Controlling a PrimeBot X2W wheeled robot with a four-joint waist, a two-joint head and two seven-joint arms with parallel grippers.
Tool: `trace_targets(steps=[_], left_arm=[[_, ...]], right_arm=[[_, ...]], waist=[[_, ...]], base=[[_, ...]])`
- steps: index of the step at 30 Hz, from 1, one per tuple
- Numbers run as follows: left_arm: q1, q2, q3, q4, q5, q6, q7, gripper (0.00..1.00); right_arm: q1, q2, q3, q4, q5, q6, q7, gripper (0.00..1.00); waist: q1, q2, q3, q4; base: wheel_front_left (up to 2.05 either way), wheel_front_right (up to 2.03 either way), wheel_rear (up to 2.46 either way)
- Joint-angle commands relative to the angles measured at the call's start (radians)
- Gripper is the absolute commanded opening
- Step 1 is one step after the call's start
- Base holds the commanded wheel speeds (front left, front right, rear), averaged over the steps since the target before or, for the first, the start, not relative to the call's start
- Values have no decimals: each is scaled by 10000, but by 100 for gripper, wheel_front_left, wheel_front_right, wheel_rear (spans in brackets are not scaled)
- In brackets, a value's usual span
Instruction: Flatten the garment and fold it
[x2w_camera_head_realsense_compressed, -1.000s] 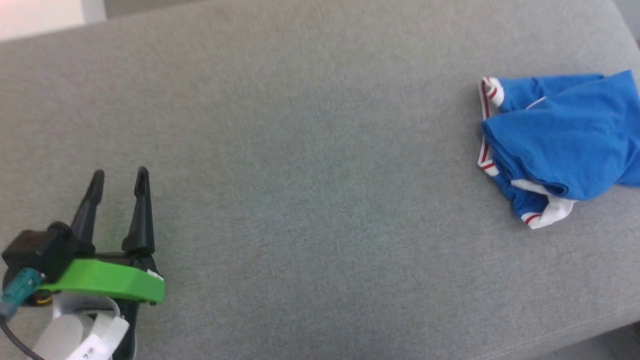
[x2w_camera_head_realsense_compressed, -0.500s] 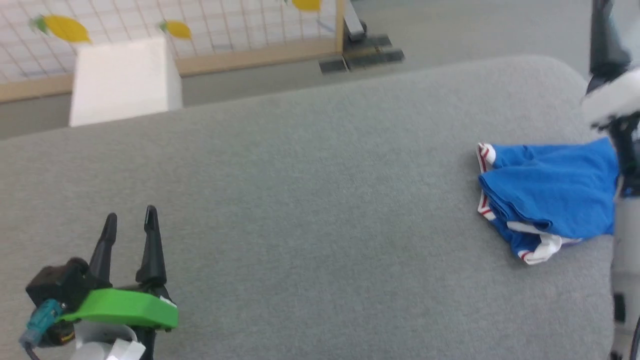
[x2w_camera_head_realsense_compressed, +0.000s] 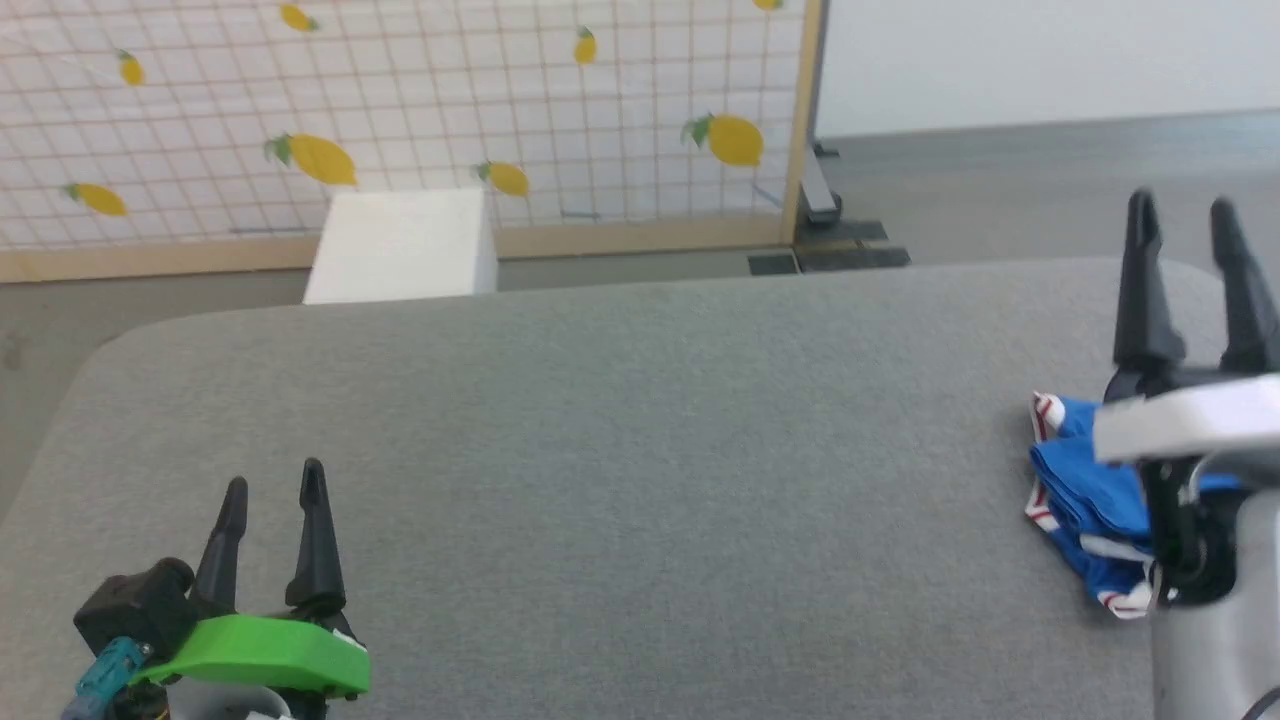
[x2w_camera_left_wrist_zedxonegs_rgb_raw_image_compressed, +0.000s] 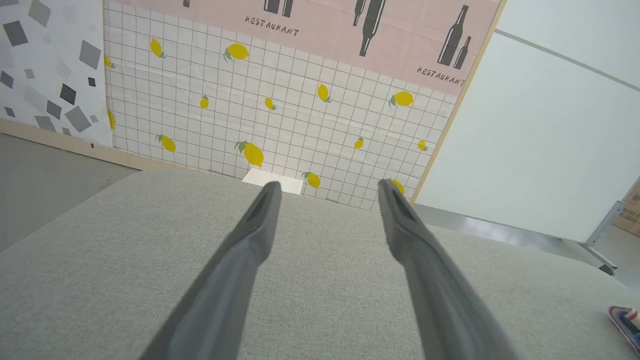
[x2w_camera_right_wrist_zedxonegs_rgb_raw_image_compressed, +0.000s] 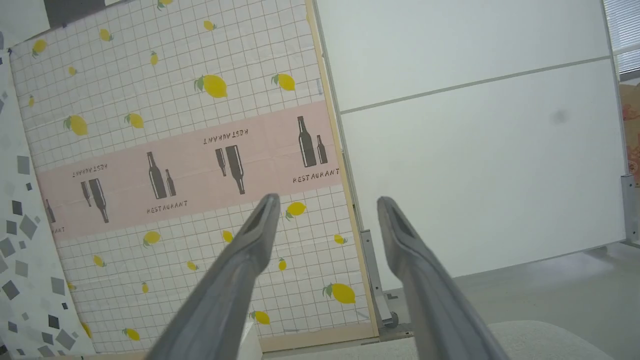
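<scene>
The garment (x2w_camera_head_realsense_compressed: 1085, 490) is a crumpled blue heap with red-and-white striped trim near the right edge of the grey cushioned surface (x2w_camera_head_realsense_compressed: 640, 450); a sliver of the garment (x2w_camera_left_wrist_zedxonegs_rgb_raw_image_compressed: 625, 322) appears at the left wrist view's right edge. My right gripper (x2w_camera_head_realsense_compressed: 1185, 215) is raised in front of it, open and empty, its white wrist hiding part of the cloth. In the right wrist view its fingers (x2w_camera_right_wrist_zedxonegs_rgb_raw_image_compressed: 240, 260) point at the far wall. My left gripper (x2w_camera_head_realsense_compressed: 270, 485) is raised at the lower left, open, far from the garment.
Behind the surface stand a lemon-patterned grid panel (x2w_camera_head_realsense_compressed: 400, 110) and a white box (x2w_camera_head_realsense_compressed: 400, 245) on the floor. A dark metal foot (x2w_camera_head_realsense_compressed: 830, 250) sits by the panel's wooden post. The surface's rounded far-left corner (x2w_camera_head_realsense_compressed: 110, 350) is in view.
The head camera has tilted up, bringing the wall and floor into view. My right gripper has risen into the picture in front of the garment. The left gripper has also risen, staying open.
</scene>
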Motion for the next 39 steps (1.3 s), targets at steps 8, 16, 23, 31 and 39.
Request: trace_targets(steps=[8, 16, 23, 31, 39], left_arm=[[219, -186, 151, 209, 30, -178, -71, 100], [136, -135, 168, 513, 109, -312, -74, 100], [44, -79, 19, 842, 156, -390, 8, 100], [-2, 131, -278, 1183, 304, -547, 235, 100], [63, 324, -437, 1246, 410, -568, 402, 100]], right_arm=[[1648, 164, 581, 15, 126, -13, -556, 100], [2615, 169, 1443, 737, 68, -13, -997, 100], [3187, 170, 1821, 1219, 31, -13, -1216, 100], [3560, 171, 1799, 1390, -5, -13, -1407, 100], [3677, 171, 1672, 1489, -118, -13, -1475, 100]], waist=[[1, 0, -468, 640], [1, 0, -323, 777], [1, 0, -230, 874], [1, 0, -225, 849], [1, 0, -255, 768]], base=[[0, 0, 0], [0, 0, 0], [0, 0, 0], [0, 0, 0], [0, 0, 0]])
